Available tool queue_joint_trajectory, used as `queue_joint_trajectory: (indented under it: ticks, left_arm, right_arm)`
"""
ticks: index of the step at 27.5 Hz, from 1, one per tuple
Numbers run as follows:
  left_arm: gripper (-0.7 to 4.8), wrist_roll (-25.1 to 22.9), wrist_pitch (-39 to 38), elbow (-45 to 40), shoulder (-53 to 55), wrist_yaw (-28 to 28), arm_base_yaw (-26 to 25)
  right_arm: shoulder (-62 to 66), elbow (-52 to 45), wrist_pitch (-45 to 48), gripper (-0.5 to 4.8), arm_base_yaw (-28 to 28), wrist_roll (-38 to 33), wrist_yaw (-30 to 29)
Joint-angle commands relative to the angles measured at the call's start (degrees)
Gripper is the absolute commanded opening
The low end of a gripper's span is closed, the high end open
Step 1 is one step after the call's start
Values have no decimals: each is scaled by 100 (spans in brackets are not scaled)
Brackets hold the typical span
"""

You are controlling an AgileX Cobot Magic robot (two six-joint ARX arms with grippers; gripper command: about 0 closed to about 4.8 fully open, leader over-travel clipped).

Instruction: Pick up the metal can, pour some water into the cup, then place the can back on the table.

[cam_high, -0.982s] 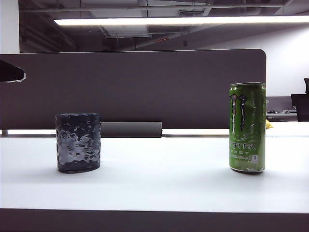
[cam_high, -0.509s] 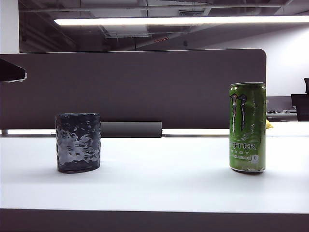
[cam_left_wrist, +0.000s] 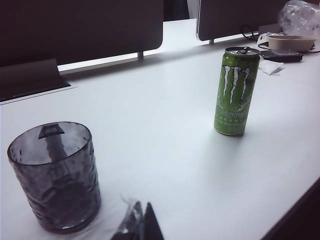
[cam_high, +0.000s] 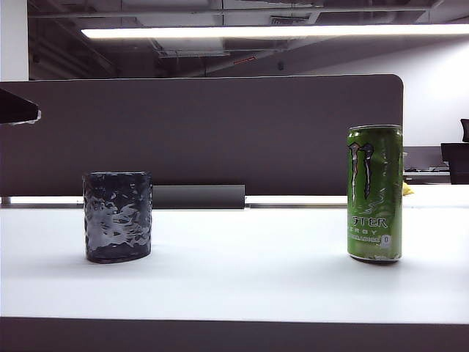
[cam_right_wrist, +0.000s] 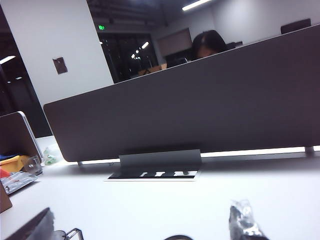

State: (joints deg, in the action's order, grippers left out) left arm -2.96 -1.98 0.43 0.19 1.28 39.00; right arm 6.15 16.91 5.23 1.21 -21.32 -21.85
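Observation:
The tall green metal can (cam_high: 374,193) stands upright at the right of the white table (cam_high: 242,271). The dark rippled cup (cam_high: 117,217) stands upright at the left, well apart from it. Only the tip of my left gripper shows in the exterior view. In the left wrist view my left gripper (cam_left_wrist: 141,225) is shut and empty, its tips just beside the cup (cam_left_wrist: 55,175), while the can (cam_left_wrist: 236,92) stands farther off. In the right wrist view my right gripper (cam_right_wrist: 140,227) is open, fingers (cam_right_wrist: 244,222) spread wide over bare table, holding nothing. The can and cup do not show there.
A dark grey partition panel (cam_high: 205,136) runs along the back of the table. A bowl and clutter (cam_left_wrist: 290,42) lie beyond the can. The dark tip of my left gripper juts in at the exterior view's left edge. The table's front edge (cam_high: 234,334) is near.

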Motion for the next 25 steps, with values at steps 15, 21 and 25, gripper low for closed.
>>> queue_joint_trajectory:
  ticks: [15, 21, 25]
  left_arm:
    - [-5, -2, 74, 7, 4, 0, -2]
    - [-5, -2, 77, 7, 4, 0, -2]
    - [-5, -2, 79, 7, 4, 0, -2]
  right_arm:
    - [3630, 730, 667, 479, 2662, 1882, 2656]
    - [4446, 728, 1300, 479, 3285, 1792, 3386]
    - [5010, 728, 1694, 479, 3285, 1502, 3786]
